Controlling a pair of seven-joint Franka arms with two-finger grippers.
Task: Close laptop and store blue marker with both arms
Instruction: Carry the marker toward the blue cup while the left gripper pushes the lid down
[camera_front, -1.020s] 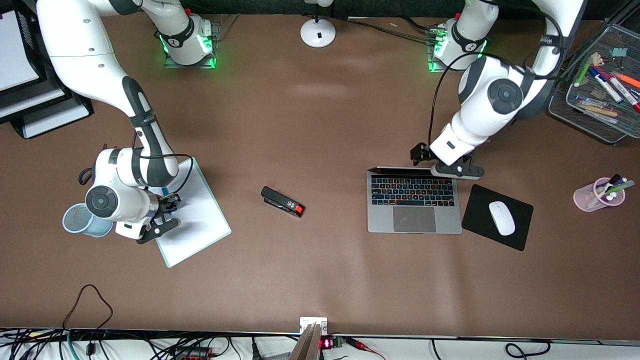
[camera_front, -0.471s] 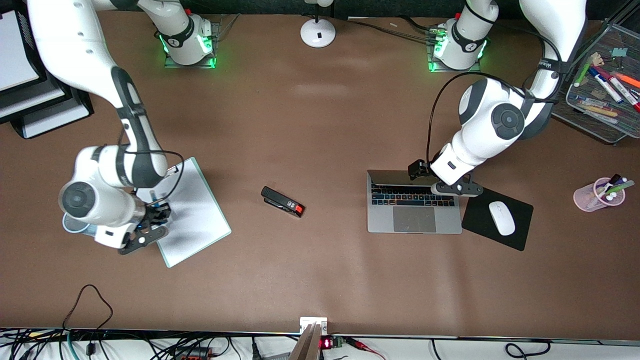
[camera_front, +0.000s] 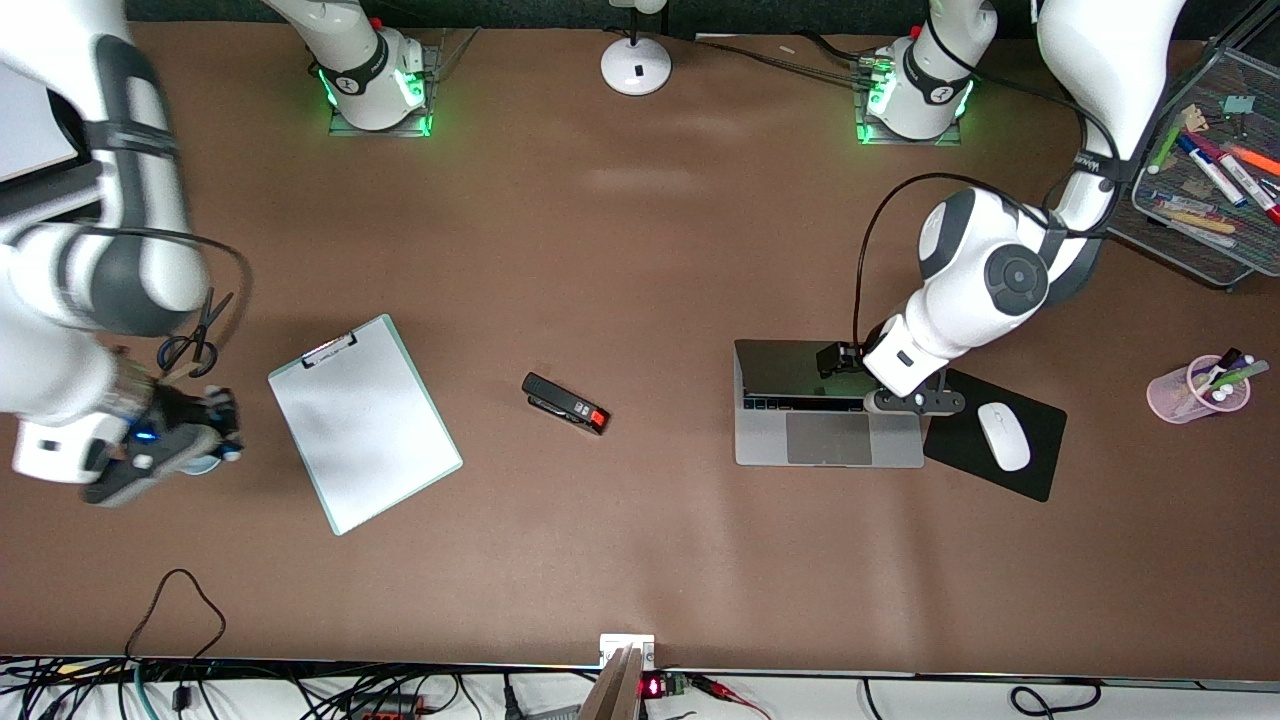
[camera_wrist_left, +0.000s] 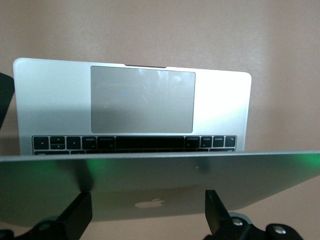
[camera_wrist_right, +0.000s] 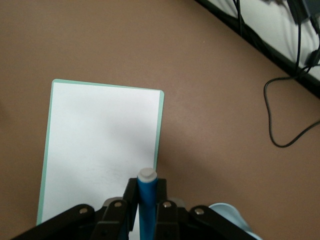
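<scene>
Blue marker clamped in right tool.

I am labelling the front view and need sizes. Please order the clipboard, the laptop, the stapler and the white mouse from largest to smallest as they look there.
1. clipboard
2. laptop, half folded, so it shows less than its full size
3. stapler
4. white mouse, close to the stapler, so this order is unsure

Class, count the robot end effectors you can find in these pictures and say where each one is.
2. The left end effector presses the silver-grey laptop's lid down over its keyboard. The right end effector holds the sky-blue marker beside the white clipboard.
</scene>
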